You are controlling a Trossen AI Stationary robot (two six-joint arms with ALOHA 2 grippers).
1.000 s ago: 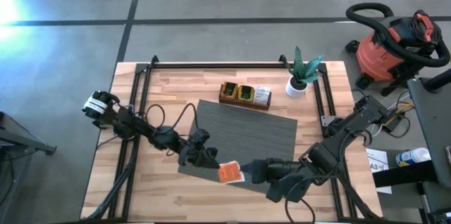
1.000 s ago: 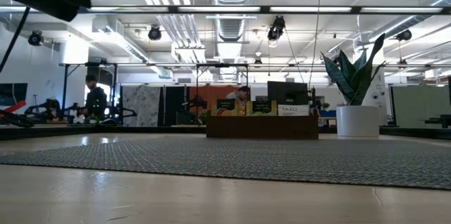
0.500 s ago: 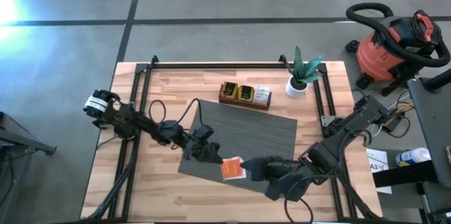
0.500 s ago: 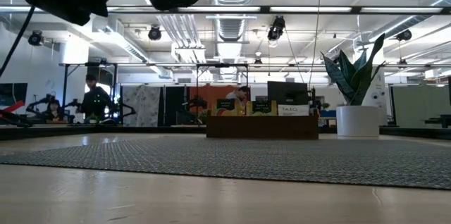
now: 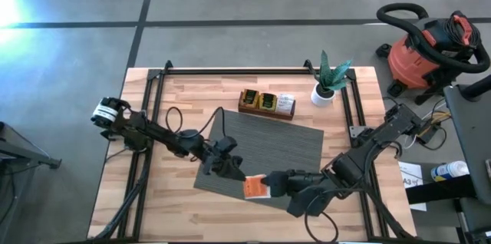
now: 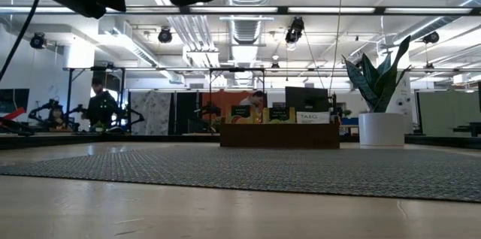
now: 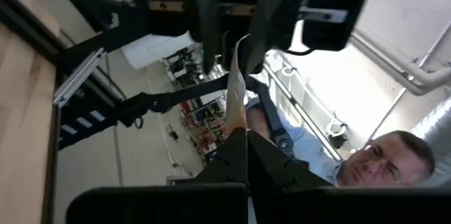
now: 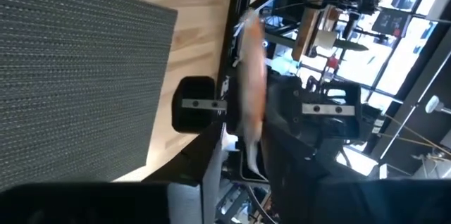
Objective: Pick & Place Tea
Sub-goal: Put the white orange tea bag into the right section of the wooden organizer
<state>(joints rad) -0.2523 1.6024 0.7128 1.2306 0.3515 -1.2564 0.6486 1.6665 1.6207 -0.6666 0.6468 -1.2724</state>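
Note:
An orange-red tea sachet [image 5: 255, 188] is held up over the near edge of the grey ribbed mat [image 5: 268, 148], with my left gripper [image 5: 242, 179] shut on it. My right gripper [image 5: 270, 186] faces it from the table's right. It is open, and its fingers [image 7: 204, 13] stand on either side of the sachet's free edge [image 7: 242, 41]. In the right wrist view the sachet [image 8: 250, 90] shows edge-on. More tea sachets stand in the dark wooden tray [image 5: 265, 103] at the far side. My left gripper pinches one edge of the sachet [image 7: 238, 122] between its two shut fingers. They come from the table's left, about level. The sachet stands on edge, lifted clear of the mat, and sticks out past the fingertips toward my right gripper.
A potted plant [image 5: 326, 83] stands at the far right, next to the tray. A black frame rail [image 5: 149, 121] runs along the table's left and right sides. A red shop vacuum [image 5: 426, 48] stands off the table. A person [image 7: 366, 168] shows in the room.
My left gripper has carried the sachet a short way toward the table's right, closer to my right gripper, and has tipped slightly. The sachet stays clear of the mat.

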